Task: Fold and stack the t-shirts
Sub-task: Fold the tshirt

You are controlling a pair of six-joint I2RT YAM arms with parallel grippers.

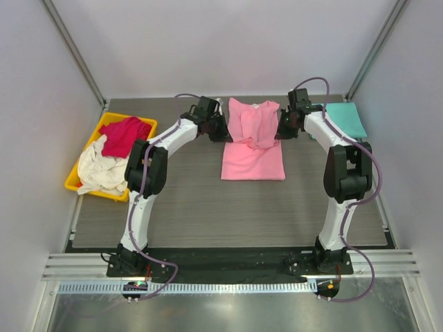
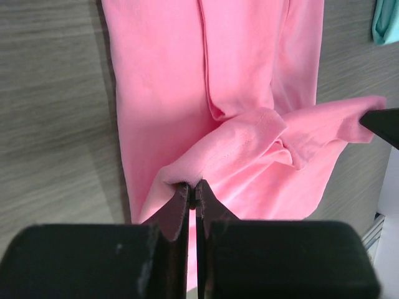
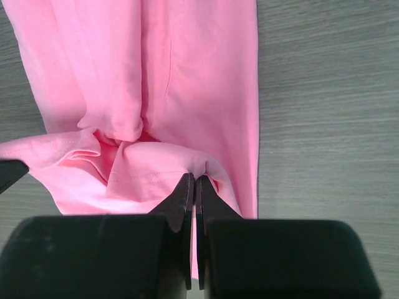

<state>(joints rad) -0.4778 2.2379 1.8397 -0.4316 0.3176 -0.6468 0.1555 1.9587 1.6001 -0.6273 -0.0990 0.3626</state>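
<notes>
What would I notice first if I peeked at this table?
The bright pink t-shirt mid-table, its middle pinched by the left fingers and right fingers, one on each side. A crimson t-shirt and a cream t-shirt sit heaped in the yellow bin on the left. A folded teal t-shirt lies far right.

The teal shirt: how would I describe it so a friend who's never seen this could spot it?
Take the grey table, go to its far right corner, just past the right arm. The teal shirt lies there folded flat. It is the only blue-green cloth: the pink shirt sits mid-table, and the red shirt and cream shirt are heaped in the yellow bin at the left.
</notes>
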